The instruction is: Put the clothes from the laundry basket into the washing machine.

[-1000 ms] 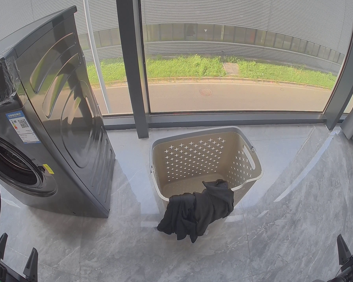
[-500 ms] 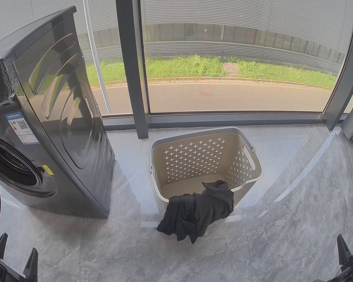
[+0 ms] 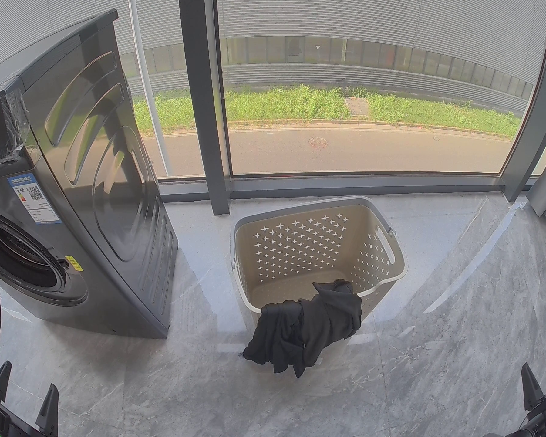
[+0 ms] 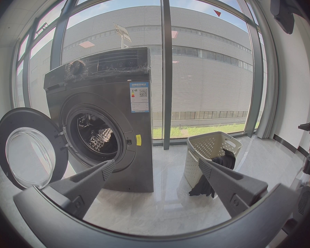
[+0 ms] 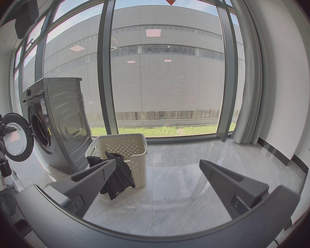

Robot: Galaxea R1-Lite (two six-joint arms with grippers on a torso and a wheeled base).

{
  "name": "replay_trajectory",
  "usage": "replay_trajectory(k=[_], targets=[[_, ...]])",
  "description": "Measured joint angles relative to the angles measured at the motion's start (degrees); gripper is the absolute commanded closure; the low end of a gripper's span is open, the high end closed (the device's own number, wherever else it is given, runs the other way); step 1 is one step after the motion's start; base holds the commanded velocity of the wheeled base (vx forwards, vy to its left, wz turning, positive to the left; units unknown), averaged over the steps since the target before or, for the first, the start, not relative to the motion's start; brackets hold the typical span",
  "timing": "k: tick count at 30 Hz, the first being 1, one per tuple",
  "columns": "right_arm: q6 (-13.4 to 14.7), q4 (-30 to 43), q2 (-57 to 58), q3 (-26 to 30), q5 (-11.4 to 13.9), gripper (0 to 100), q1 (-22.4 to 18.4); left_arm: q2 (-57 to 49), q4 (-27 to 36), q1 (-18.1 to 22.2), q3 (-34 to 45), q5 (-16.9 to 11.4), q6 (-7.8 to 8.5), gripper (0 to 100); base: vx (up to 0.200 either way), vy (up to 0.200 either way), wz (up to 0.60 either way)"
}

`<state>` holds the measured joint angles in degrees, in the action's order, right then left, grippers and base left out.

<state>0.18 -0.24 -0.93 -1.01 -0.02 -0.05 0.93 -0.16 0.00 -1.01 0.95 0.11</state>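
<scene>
The washing machine (image 3: 73,171) stands to the robot's left with its round door (image 4: 27,148) swung wide and the drum mouth (image 4: 94,136) exposed. The machine sits at an angle to the robot, so an arm carrying cloth across could knock the open door or leave fabric hanging over the lip of the drum mouth.

The beige laundry basket (image 3: 321,204) sits on the floor just beside the machine, on its right. It looks light, so a sideways or low pull on the cloth could drag or tip it.

The one garment I can see, a black top (image 3: 306,329), is draped over the basket's near rim, partly inside and mostly hanging down the outer wall. I cannot tell whether its hem touches the floor. Nudging it without a firm hold would likely slide it off onto the tiles, and pinching only one fold would leave the rest trailing.

The left gripper (image 4: 155,162) and right gripper (image 5: 157,162) hang low and well short of the basket, jaws spread wide and holding nothing.

Around them are the tall window with its dark pillar (image 3: 203,92) behind the basket, the glossy grey marble floor (image 3: 455,311), and a pale curtain (image 5: 248,86) on the right. Nothing lies between the grippers and the garment. Only the open door crowds the path to the drum.
</scene>
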Motion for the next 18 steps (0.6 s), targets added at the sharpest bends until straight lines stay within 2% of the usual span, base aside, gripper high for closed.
replay_trajectory(k=[15, 18], targets=[[0.0, 0.0, 0.0, 0.0, 0.0, 0, 0.0, 0.0, 0.0, 0.0, 0.0, -0.2, 0.54, 0, 0.000, 0.000, 0.00], [0.0, 0.0, 0.0, 0.0, 0.0, 0, 0.0, 0.0, 0.0, 0.0, 0.0, -0.1, 0.05, 0, 0.000, 0.000, 0.00]])
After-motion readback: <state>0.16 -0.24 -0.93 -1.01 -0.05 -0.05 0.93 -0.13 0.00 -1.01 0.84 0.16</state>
